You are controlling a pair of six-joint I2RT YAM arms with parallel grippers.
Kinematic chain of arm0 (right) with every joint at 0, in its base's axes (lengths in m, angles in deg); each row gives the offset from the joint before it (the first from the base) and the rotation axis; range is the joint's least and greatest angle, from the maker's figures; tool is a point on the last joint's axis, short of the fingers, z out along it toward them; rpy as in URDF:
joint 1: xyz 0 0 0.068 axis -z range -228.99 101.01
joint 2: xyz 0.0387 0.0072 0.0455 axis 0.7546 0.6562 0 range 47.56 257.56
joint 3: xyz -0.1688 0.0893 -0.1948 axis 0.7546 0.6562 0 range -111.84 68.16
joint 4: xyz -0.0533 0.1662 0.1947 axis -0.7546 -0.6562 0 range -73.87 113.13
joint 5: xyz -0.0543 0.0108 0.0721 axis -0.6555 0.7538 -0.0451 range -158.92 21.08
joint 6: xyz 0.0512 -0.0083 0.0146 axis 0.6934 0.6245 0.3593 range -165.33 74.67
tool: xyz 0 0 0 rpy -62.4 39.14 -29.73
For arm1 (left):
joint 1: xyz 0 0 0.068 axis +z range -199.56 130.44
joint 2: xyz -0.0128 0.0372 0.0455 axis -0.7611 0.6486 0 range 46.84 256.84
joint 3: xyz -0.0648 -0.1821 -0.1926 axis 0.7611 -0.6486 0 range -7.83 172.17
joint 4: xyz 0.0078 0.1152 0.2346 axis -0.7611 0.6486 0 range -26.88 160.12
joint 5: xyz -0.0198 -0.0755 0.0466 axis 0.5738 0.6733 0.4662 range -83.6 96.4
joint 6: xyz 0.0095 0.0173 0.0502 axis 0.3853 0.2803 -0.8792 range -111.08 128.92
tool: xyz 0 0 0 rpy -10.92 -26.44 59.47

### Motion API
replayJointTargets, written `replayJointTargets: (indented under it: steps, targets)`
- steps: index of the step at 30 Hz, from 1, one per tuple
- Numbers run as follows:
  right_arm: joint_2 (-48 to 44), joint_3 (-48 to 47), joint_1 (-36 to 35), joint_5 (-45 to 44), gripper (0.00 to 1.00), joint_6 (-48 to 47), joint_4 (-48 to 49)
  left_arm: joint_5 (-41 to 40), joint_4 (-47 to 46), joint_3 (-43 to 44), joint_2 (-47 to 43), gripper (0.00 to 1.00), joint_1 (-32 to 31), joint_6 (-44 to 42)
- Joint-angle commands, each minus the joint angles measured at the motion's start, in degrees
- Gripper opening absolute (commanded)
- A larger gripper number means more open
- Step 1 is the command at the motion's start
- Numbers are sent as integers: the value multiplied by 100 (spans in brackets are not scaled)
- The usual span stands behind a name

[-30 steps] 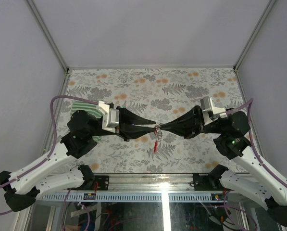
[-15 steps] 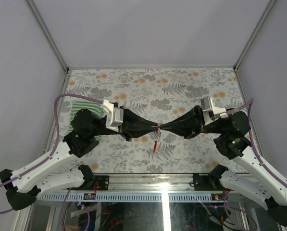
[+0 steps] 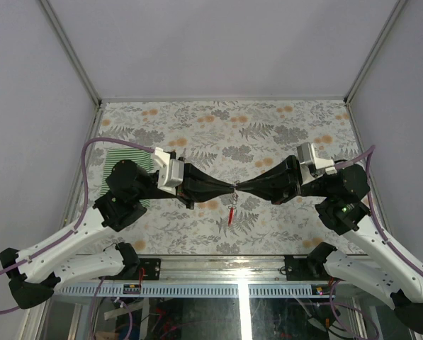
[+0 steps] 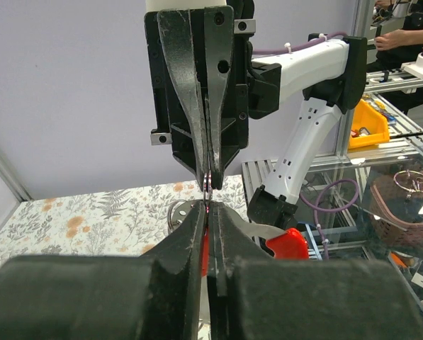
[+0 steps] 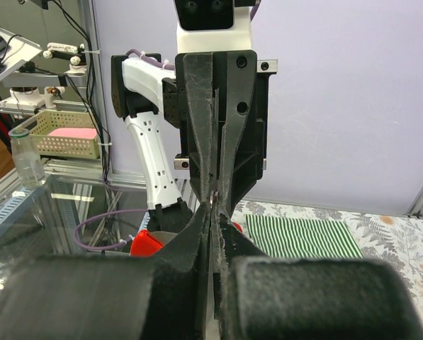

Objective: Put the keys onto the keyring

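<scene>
My two grippers meet tip to tip above the middle of the floral table (image 3: 268, 127). The left gripper (image 3: 230, 186) is shut, and a red piece of a key (image 4: 204, 251) shows between its pads. Beside its fingers a silvery key with a red tag (image 4: 288, 244) sticks out to the right, and a metal ring (image 4: 176, 212) shows on the left. The right gripper (image 3: 239, 187) is shut on thin silvery metal of the keyring (image 5: 212, 197) at its very tips. A red-tagged key (image 3: 231, 212) hangs below the meeting point.
A green-and-white striped cloth (image 3: 123, 159) lies at the table's left side, under the left arm. The metal frame rail (image 3: 239, 265) runs along the near edge between the two arm bases.
The left gripper has closed from slightly open to shut. The right arm has held still.
</scene>
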Motion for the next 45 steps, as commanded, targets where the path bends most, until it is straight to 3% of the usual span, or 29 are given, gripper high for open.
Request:
replayJointTargets:
  steps: [1,4,8,11,24,36,45]
  targets:
    - [-122,-212,-36,-7,0,-42,367,14,150,250,18,0,-20,-129]
    - [-138,-252,-30,-12,2,-211,130,-37,580,448,31,0,-14,-288]
    - [-226,-327,-36,-121,22,-578,-406,-131,1469,946,106,0,-14,-612]
    - [-286,-438,-36,-235,30,-937,-928,-276,2288,1371,206,0,-19,-960]
    - [-122,-986,-35,-919,35,-1923,-2950,-750,6258,3540,1454,0,-20,-2204]
    - [85,-586,-34,-737,38,-1894,-2752,-1344,8159,4876,2472,0,-60,-2673]
    - [375,-225,-36,-338,38,-1348,-1948,-1515,8299,5019,2571,0,-165,-2702]
